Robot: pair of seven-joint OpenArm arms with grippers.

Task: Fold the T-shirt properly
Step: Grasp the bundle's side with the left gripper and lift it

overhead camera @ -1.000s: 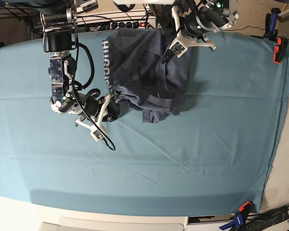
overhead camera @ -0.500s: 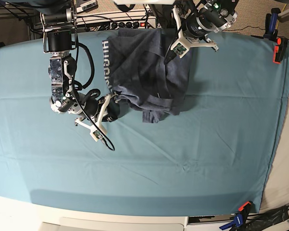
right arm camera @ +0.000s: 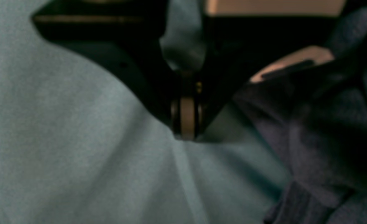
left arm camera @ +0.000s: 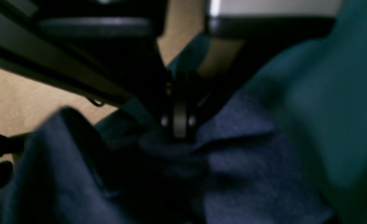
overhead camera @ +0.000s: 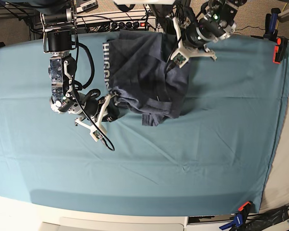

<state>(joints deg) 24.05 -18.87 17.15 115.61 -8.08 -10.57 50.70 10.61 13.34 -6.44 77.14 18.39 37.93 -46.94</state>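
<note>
My teal-covered table (overhead camera: 221,154) carries the T-shirt (overhead camera: 144,72), bunched near the edge closest to me (lettering toward my right arm). My left gripper (left arm camera: 181,133) has its jaws closed at the shirt's near part; my right gripper (right arm camera: 187,137) stands just beside the shirt, jaws together, gripping no fabric.

Count, base view: T-shirt (overhead camera: 147,77), one. White lettering strip on it (overhead camera: 106,65), one. Teal table cloth (overhead camera: 221,159), one. Robot arms, two: right arm (overhead camera: 62,72), left arm (overhead camera: 214,24). Wrist views: grippers, one per arm, two in all: left gripper (left arm camera: 180,133), right gripper (right arm camera: 186,137). Red-and-black clamp-like items by the cloth edge, two: upper (overhead camera: 278,50), lower (overhead camera: 242,211).
</note>
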